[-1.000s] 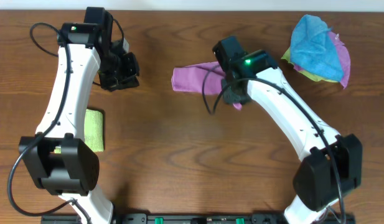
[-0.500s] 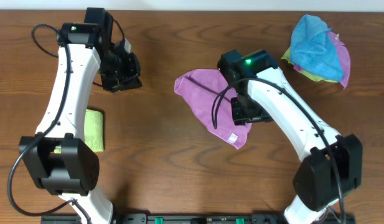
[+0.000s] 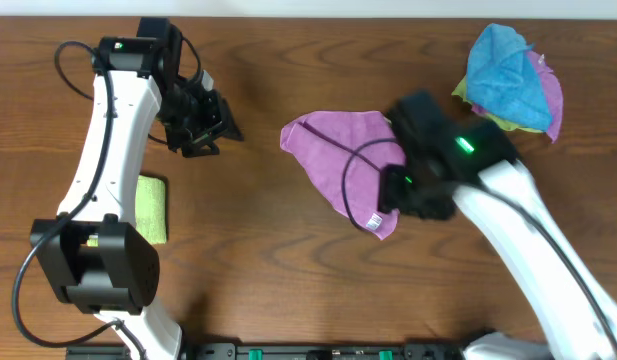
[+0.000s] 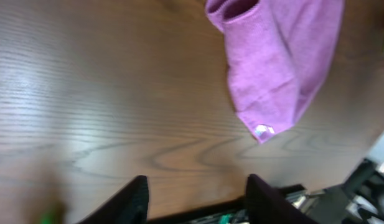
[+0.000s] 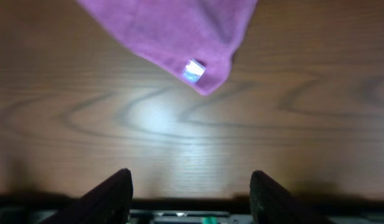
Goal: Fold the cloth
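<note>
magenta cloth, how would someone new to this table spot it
Look to the middle of the wooden table. The magenta cloth lies spread there, a white tag at its near corner. The blue cloth is crumpled far right, the lime cloth folded far left.

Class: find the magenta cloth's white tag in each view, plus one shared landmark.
Overhead: white tag at lower corner of the magenta cloth, centre-right.
Left wrist: right of centre, at cloth's bottom tip.
Right wrist: upper centre, near cloth's tip.
Shared landmark: the cloth's pointed corner.
</note>
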Robot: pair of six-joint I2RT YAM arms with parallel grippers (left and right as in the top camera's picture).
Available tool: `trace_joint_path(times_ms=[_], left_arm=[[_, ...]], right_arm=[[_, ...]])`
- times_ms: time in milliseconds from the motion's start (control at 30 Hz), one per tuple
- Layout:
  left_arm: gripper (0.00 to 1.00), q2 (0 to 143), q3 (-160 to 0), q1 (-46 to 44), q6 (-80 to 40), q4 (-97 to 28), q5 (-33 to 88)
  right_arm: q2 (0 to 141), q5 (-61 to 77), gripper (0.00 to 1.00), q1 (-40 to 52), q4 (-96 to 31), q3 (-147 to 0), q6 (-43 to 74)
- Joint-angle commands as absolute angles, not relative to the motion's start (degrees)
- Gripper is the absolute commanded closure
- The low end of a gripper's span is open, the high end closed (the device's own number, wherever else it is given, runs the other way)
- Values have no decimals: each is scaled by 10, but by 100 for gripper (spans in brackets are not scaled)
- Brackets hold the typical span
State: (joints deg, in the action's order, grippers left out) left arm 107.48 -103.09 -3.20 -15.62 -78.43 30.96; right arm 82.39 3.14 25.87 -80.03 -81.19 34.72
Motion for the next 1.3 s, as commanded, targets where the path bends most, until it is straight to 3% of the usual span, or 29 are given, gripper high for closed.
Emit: trace_joint_path(times_ms=[0,300,467,667,1267], left_arm=[[44,1077,-1023,-30,-154,-781,352],[43,1077,-841,-30,-165,-620,529],[29,1077,-769,-30,-165,-527,598],[4,1077,-763,-30,-154,-484,596],[5,1077,-763,-30,-152,-433,553]], right_arm=[[733,112,38,236,-769,-713,387],[512,226,36,213,-550,-418,484],[489,247,35,214,-463,-319,520],[500,246,32,214,-361,-240,547],[630,146,30,214,-177,-197,563]])
